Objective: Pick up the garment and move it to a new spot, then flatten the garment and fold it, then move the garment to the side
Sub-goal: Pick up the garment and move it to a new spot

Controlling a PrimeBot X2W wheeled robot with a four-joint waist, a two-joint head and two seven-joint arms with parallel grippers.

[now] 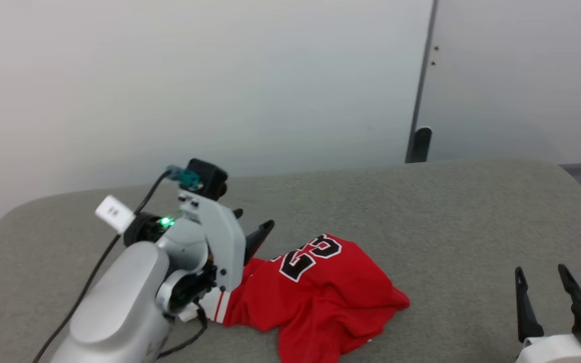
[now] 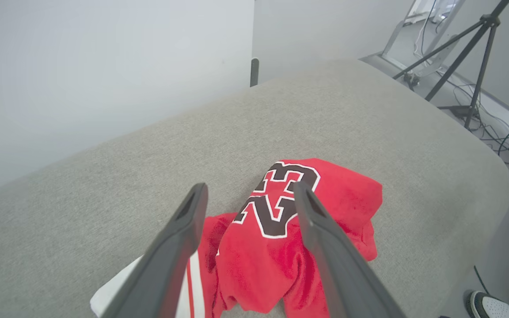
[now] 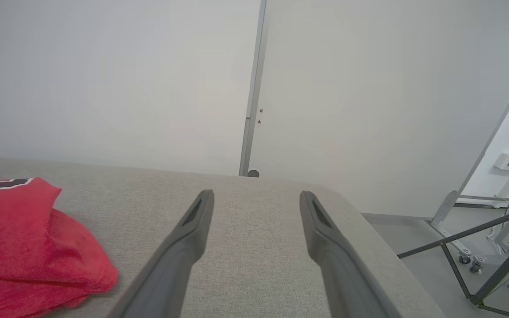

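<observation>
Garment (image 1: 321,292): red jersey, number 23 uppermost, lying crumpled in a heap at the near middle of the grey worktop (image 1: 472,212). Your left tool (image 1: 252,222): at its left end, fingers spread, gripping nothing. Your right tool (image 1: 541,275): near right, well apart from it, likewise released.

Silver arm (image 1: 119,302) bears black cable (image 1: 86,288), green light (image 1: 165,222), dark left end effector (image 2: 250,187).
</observation>
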